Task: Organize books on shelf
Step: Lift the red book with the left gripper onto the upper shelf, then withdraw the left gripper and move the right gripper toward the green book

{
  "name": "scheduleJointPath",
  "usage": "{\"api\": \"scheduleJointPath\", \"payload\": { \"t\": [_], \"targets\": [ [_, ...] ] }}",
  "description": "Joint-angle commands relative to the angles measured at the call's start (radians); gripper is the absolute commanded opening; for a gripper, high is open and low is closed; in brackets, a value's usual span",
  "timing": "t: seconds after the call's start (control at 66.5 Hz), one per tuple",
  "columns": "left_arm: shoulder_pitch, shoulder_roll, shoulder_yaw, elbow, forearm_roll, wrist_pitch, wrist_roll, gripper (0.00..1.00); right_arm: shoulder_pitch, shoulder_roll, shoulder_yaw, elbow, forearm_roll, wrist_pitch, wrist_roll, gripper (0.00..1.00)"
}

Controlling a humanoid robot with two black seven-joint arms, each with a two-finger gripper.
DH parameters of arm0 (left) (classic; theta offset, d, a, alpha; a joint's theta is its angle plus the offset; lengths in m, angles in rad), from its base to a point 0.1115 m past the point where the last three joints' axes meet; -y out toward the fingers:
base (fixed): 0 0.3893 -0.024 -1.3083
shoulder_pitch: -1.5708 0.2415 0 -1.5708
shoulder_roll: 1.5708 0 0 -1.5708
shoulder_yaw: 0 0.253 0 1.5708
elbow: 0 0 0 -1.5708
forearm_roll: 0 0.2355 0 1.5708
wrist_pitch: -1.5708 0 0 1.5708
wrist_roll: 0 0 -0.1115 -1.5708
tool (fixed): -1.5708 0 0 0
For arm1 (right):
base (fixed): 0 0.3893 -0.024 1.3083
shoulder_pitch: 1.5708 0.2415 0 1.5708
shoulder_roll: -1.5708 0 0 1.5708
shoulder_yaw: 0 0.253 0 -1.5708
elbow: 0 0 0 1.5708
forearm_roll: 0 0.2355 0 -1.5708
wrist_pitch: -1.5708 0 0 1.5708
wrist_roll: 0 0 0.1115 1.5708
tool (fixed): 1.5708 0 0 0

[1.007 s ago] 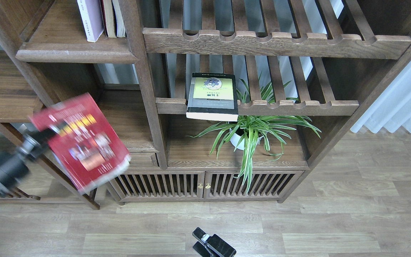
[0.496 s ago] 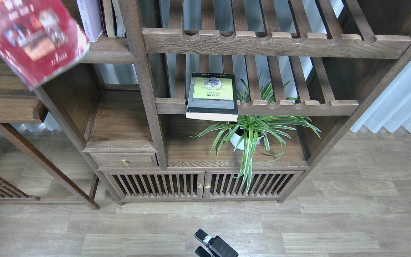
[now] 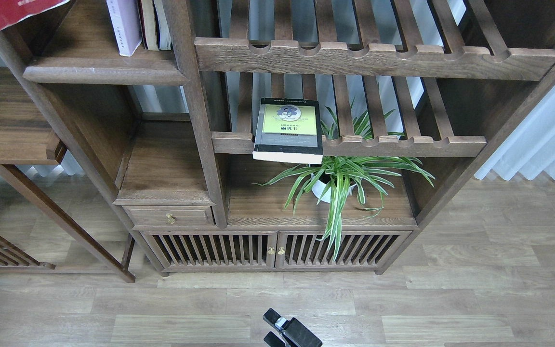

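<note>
Only a corner of the red book (image 3: 7,12) shows, at the top left edge, above and left of the shelf (image 3: 99,74). What holds it is out of view, and so is my left gripper. The white book with the lavender edge (image 3: 123,26) stands upright on the shelf. The black book with the yellow-green panel (image 3: 288,130) lies flat on the lower slatted rack, overhanging its front rail. My right gripper (image 3: 274,320) is low at the bottom edge, above the floor and far from the books. Its two black fingers are wide open.
Two thin cream-spined books (image 3: 156,24) stand right of the white book. A potted spider plant (image 3: 335,180) sits under the black book. An upper slatted rack (image 3: 374,55), a small drawer (image 3: 169,218), slatted cabinet doors (image 3: 272,248) and a side table (image 3: 3,120) are nearby.
The red book has gone up fast from beside the drawer level to the top left corner and is now mostly out of view. My left arm has left the view. The right gripper has barely moved.
</note>
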Motion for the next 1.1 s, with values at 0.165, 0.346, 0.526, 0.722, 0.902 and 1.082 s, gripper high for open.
{"api": "scheduleJointPath", "payload": {
  "t": [0.165,0.346,0.526,0.722,0.902,1.082],
  "targets": [
    [-0.121,-0.123,-0.019,0.119,0.239,0.0,-0.003,0.03,0.001,0.0,0.001,0.003,0.001,0.0,0.001,0.99],
    [-0.121,-0.216,-0.072,0.182,0.386,0.0,-0.004,0.02,0.044,0.0,0.009,0.002,0.001,0.0,0.005,0.99],
    [-0.143,-0.261,-0.079,0.262,0.435,0.0,-0.024,0.02,0.098,0.0,0.011,0.002,0.003,0.0,0.073,0.99],
    [-0.146,-0.313,-0.066,0.315,0.477,0.0,-0.107,0.01,0.149,0.0,0.001,0.002,0.008,0.0,0.09,0.99],
    [-0.153,-0.359,-0.046,0.337,0.532,0.0,-0.199,0.02,0.181,0.0,-0.006,0.002,0.023,0.0,0.09,0.99],
    [-0.233,-0.408,0.079,0.387,0.543,0.0,-0.299,0.02,0.19,0.0,-0.014,0.002,0.051,0.0,0.09,0.99]
  ]
}}
